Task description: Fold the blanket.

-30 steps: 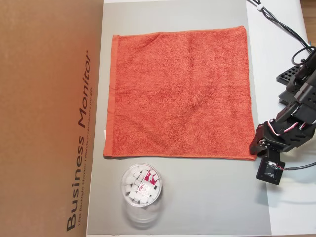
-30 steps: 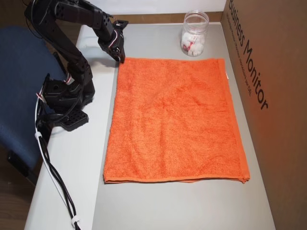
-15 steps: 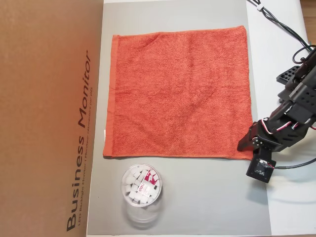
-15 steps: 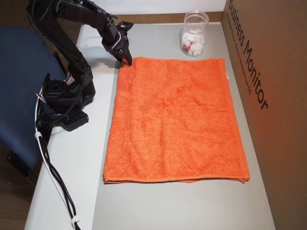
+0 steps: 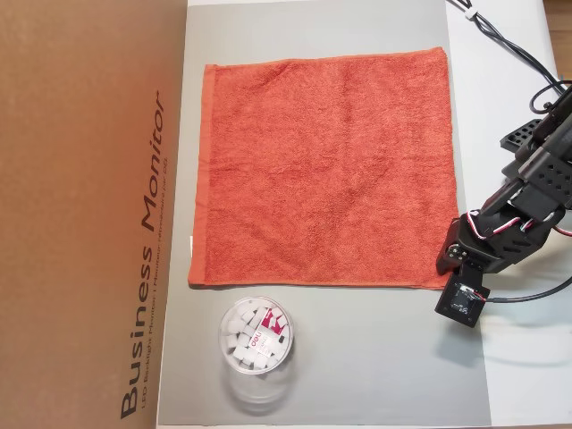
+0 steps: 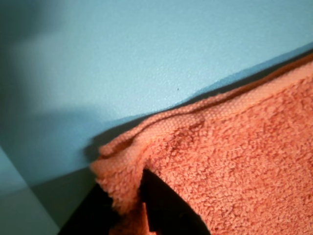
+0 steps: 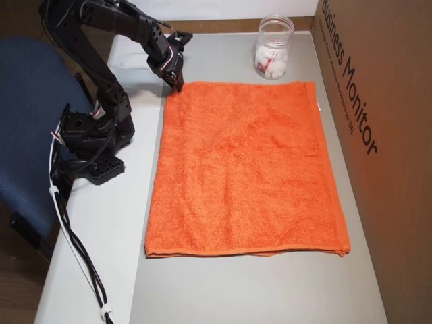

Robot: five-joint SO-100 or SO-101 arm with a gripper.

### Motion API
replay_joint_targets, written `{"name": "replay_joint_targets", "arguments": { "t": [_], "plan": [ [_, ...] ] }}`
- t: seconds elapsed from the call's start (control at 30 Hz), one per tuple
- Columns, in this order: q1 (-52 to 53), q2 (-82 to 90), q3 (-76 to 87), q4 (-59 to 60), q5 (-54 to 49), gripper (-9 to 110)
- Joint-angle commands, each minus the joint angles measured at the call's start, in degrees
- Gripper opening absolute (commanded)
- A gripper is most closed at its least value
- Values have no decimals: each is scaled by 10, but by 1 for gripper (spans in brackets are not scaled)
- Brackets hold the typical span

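Blanket (image 7: 246, 169) lies flat on the grey mat (image 7: 256, 290), a cardboard box (image 7: 378, 101) to its right. The gripper (image 7: 179, 86) pinches its far-left corner (hem bunched between the fingers in the wrist view), near a plastic jar (image 7: 273, 47).

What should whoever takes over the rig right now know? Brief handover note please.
Claw: at the blanket's far-left corner; the wrist view shows that corner bunched and raised off the mat with a dark finger under it. Looks pinched, and the claw is shut.
Blanket: otherwise spread flat on the grey mat, already folded double.
Tub: upright on the mat beside the blanket's edge, clear of it.
Done: corner reached and slightly lifted.
Left: carry the corner across, release, flatten the fold.
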Motion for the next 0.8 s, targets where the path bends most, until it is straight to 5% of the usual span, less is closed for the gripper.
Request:
{"name": "replay_joint_targets", "arguments": {
  "t": [0.0, 0.77],
  "plan": [
    [-5, -2, 4, -2, 4, 0],
    [-22, 114, 27, 9, 76, 0]
  ]
}}
